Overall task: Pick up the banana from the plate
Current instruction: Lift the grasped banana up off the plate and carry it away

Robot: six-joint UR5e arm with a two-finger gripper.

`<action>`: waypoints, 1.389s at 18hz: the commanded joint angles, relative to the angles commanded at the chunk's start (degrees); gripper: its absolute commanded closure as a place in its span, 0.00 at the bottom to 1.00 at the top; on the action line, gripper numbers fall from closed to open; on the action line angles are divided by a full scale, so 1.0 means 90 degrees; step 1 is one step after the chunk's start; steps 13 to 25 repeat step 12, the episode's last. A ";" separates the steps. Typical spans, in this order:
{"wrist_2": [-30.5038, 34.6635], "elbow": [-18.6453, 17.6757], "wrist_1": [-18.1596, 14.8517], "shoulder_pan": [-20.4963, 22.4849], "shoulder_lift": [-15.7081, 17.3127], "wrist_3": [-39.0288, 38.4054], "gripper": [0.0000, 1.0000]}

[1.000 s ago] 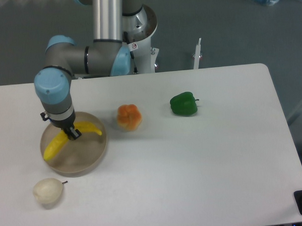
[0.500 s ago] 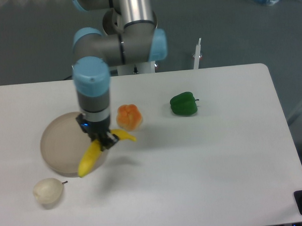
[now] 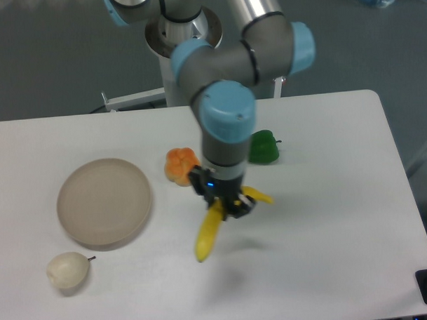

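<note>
Banana (image 3: 210,232) is up off the desk (image 3: 328,219) right now, pinched around its middle by the claw (image 3: 225,202), hanging tilted over the central part of the desk with its long end pointing down toward the front edge. Plate (image 3: 105,202) sits over by the left edge with nothing on it. A pale pear (image 3: 67,271) is near the front-left corner, and an orange fruit (image 3: 180,165) and green pepper (image 3: 263,147) sit toward the back edge.

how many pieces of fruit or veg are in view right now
4. The banana hangs in the claw above the table's middle. The orange fruit and the green pepper sit behind, partly hidden by the arm. The pear lies front left, below the plate.
</note>
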 joint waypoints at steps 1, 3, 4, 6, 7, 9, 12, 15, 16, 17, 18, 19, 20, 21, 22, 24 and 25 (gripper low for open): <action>-0.0019 0.0049 0.0039 0.0088 -0.0098 0.0020 1.00; -0.0068 0.0283 0.0020 0.0099 -0.0361 0.0282 1.00; -0.0068 0.0322 0.0029 0.0099 -0.0469 0.0361 1.00; -0.0059 0.0420 0.0049 0.0109 -0.0635 0.0469 1.00; -0.0049 0.0488 0.0039 0.0109 -0.0684 0.0575 1.00; -0.0010 0.0489 0.0049 0.0109 -0.0695 0.0625 1.00; -0.0010 0.0518 0.0068 0.0099 -0.0753 0.0635 1.00; -0.0010 0.0518 0.0068 0.0099 -0.0753 0.0635 1.00; -0.0010 0.0518 0.0068 0.0099 -0.0753 0.0635 1.00; -0.0010 0.0518 0.0068 0.0099 -0.0753 0.0635 1.00; -0.0010 0.0518 0.0068 0.0099 -0.0753 0.0635 1.00; -0.0010 0.0518 0.0068 0.0099 -0.0753 0.0635 1.00; -0.0010 0.0518 0.0068 0.0099 -0.0753 0.0635 1.00; -0.0010 0.0518 0.0068 0.0099 -0.0753 0.0635 1.00; -0.0010 0.0518 0.0068 0.0099 -0.0753 0.0635 1.00; -0.0010 0.0518 0.0068 0.0099 -0.0753 0.0635 1.00; -0.0010 0.0518 0.0068 0.0099 -0.0753 0.0635 1.00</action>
